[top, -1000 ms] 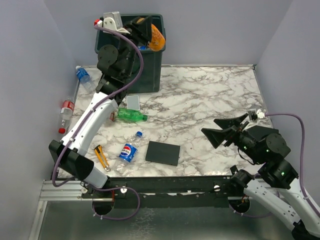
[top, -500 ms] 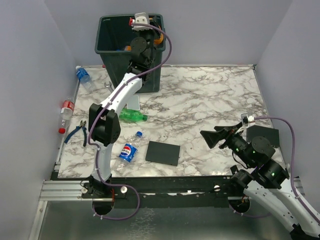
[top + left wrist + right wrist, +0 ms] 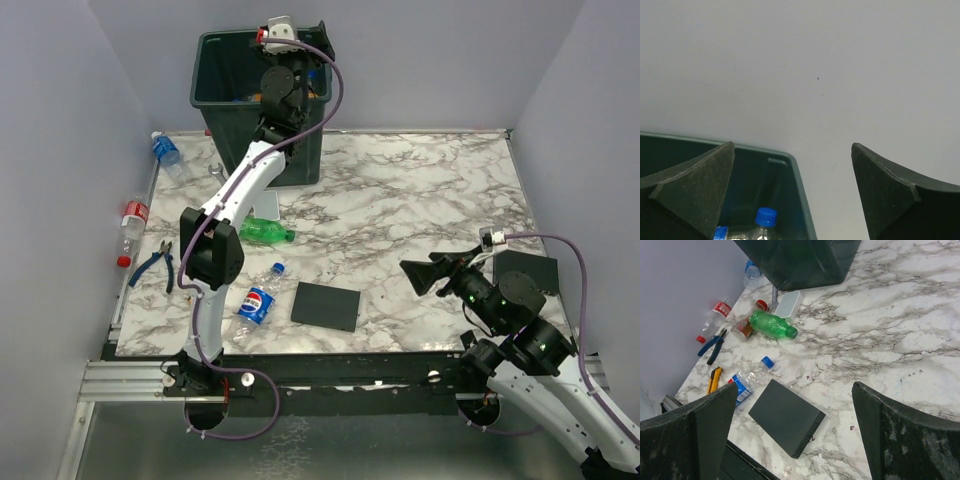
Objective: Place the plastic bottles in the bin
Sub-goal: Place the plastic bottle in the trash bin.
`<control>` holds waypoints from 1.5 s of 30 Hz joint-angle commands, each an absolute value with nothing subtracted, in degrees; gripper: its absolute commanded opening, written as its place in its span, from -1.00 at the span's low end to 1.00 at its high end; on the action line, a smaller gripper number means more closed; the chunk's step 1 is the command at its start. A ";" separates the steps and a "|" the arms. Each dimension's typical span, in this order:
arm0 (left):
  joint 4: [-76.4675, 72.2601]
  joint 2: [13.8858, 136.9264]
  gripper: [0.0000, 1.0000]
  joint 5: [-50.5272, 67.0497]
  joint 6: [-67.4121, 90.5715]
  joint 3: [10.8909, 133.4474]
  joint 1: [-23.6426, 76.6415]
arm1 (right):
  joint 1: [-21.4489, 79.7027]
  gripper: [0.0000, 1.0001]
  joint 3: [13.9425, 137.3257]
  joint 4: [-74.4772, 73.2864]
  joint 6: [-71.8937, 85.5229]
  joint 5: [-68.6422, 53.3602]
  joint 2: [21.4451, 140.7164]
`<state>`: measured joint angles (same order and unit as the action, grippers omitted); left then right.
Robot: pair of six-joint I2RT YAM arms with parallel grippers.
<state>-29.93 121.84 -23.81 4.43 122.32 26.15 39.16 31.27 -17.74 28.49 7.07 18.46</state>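
The right pincer (image 3: 420,275) hangs well above the near right of the white marble bench (image 3: 420,190), spread wide and holding nothing. To its left, past a flat black square plate (image 3: 326,306), lies a small clear crushed plastic bottle with a blue Pepsi label (image 3: 256,302). Its blue cap points away from the near edge. Farther on, a green plastic bottle (image 3: 262,231) lies sideways, cap to the right. Both are on the left arm's side, well apart from the right pincer, so I think the left arm should fetch them. At the back stands the tall dark green plastic bin (image 3: 215,110), with a blue-capped bottle (image 3: 765,218) inside. The left pincer (image 3: 793,145) hangs over the bin's right side, wide open and empty.
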 commanded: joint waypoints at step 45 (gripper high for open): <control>17.00 31.98 0.98 -60.57 45.96 27.12 44.47 | 46.65 0.79 73.41 0.19 51.37 -6.01 113.33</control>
